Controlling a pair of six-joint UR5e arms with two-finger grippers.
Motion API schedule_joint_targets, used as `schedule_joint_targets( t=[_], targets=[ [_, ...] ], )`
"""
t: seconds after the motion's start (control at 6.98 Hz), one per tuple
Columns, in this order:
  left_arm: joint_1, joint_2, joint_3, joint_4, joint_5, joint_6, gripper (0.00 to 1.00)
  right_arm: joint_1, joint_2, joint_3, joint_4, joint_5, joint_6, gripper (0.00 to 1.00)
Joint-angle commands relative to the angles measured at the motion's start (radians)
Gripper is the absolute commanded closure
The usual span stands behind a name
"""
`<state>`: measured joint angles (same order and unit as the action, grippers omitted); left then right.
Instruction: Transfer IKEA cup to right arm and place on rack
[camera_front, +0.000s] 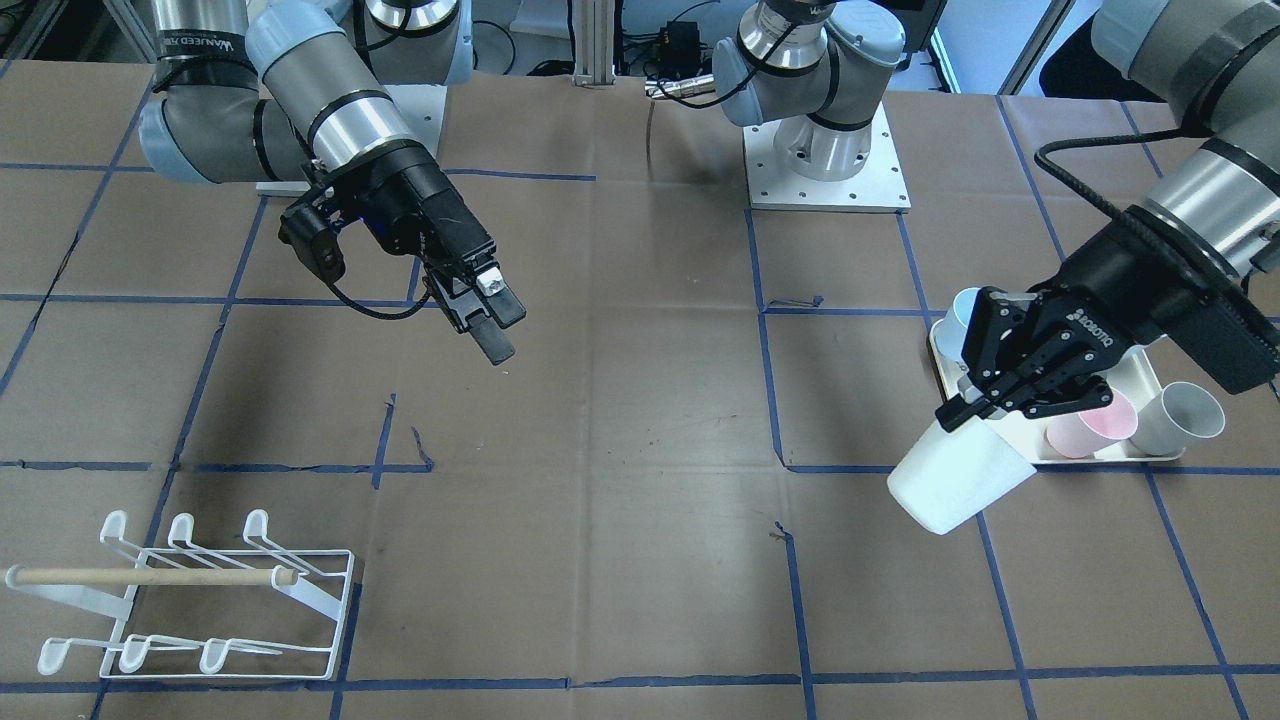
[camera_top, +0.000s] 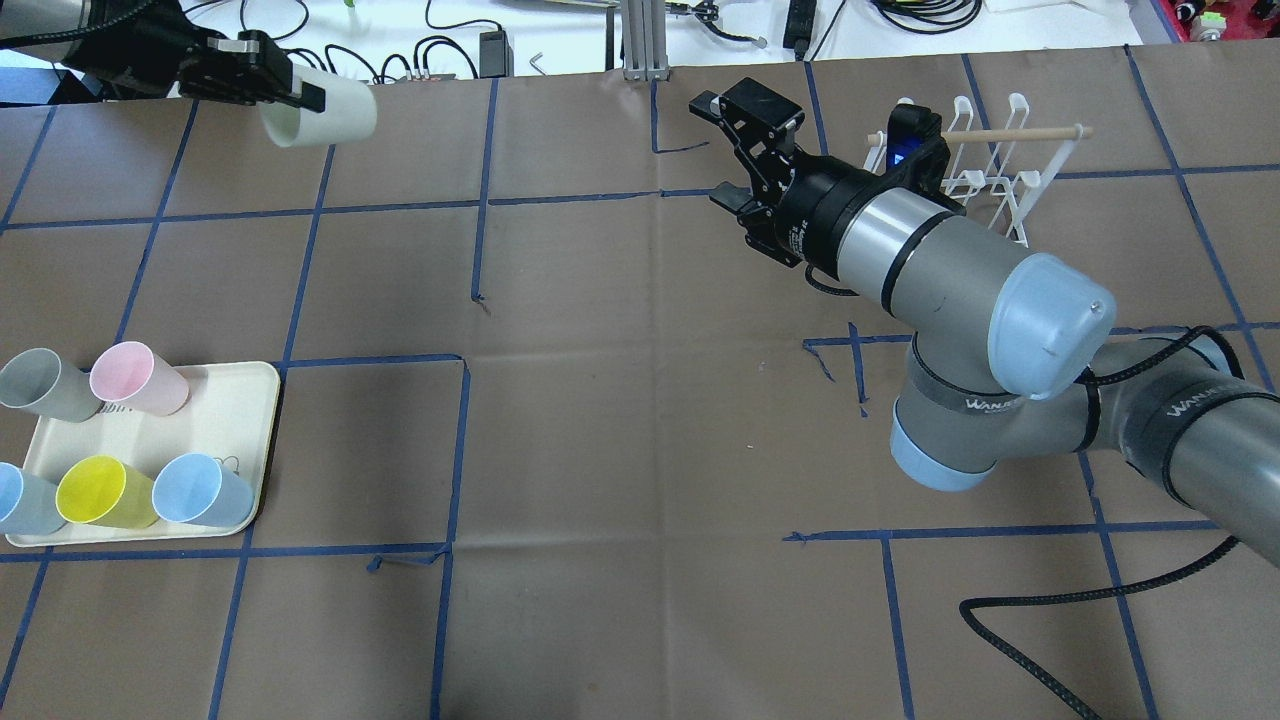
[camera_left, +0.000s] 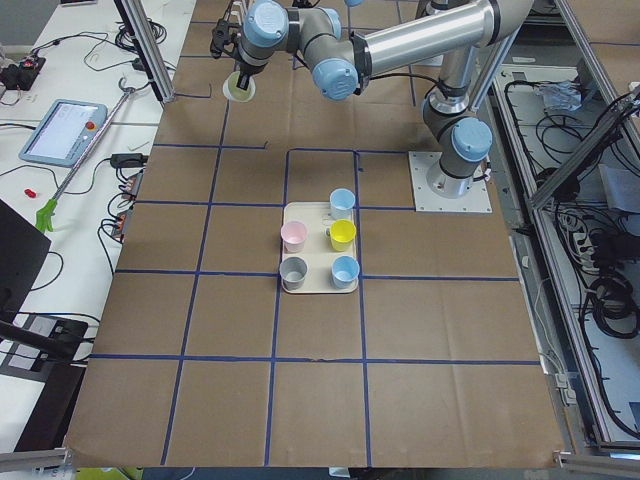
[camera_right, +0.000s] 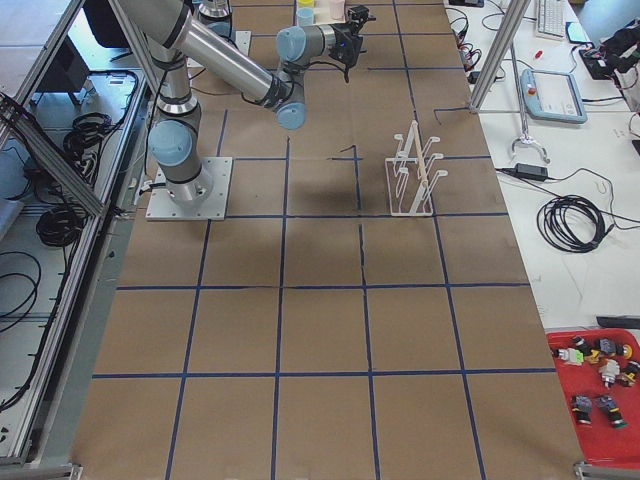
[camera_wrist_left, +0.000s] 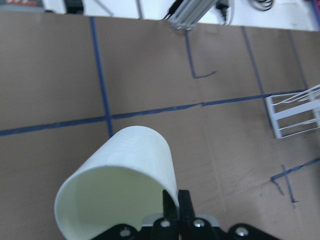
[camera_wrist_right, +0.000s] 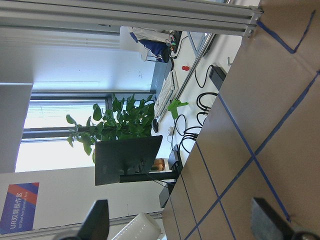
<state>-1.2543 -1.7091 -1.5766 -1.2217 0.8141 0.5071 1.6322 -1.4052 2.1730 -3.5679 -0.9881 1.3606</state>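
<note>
My left gripper, marked ROBOTIQ, is shut on the rim of a cream-white IKEA cup and holds it tilted above the table. In the overhead view the cup is at the far left, with the left gripper to its left. The left wrist view shows the cup's open mouth, with the fingers pinching its wall. My right gripper is open and empty, held in the air near the table's middle and well apart from the cup. The white wire rack stands beyond the right arm.
A cream tray at the near left holds a grey cup, a pink cup, a yellow cup and two blue cups. Blue tape lines cross the brown table paper. A black cable trails by the right arm.
</note>
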Motion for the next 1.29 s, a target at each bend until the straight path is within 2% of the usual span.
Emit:
schedule_joint_targets(
  t=[0.0, 0.14, 0.29, 0.43, 0.57, 0.72, 1.0, 1.15],
  targets=[
    [-0.031, 0.019, -0.099, 0.199, -0.162, 0.017, 1.00, 0.002, 0.000, -0.001, -0.003, -0.033, -0.005, 0.00],
    [-0.033, 0.007, -0.173, 0.381, -0.221, 0.010, 1.00, 0.014, 0.002, 0.004, 0.009, -0.067, 0.005, 0.00],
    [-0.033, 0.017, -0.247, 0.498, -0.272, 0.001, 1.00, 0.041, 0.002, 0.005, 0.009, -0.134, 0.056, 0.00],
    [-0.040, 0.017, -0.310, 0.607, -0.285, 0.007, 1.00, 0.073, 0.005, 0.004, 0.009, -0.165, 0.210, 0.00],
    [-0.062, -0.001, -0.356, 0.763, -0.341, -0.001, 1.00, 0.086, 0.006, 0.005, 0.009, -0.167, 0.285, 0.00],
    [-0.080, 0.011, -0.394, 0.800, -0.343, 0.007, 1.00, 0.087, 0.005, 0.005, 0.012, -0.167, 0.275, 0.00],
    [-0.114, 0.006, -0.500, 1.002, -0.346, 0.001, 1.00, 0.087, 0.017, 0.005, 0.014, -0.175, 0.276, 0.00],
    [-0.114, -0.006, -0.528, 1.083, -0.349, 0.008, 1.00, 0.089, 0.023, 0.005, 0.014, -0.208, 0.273, 0.00]
  ],
)
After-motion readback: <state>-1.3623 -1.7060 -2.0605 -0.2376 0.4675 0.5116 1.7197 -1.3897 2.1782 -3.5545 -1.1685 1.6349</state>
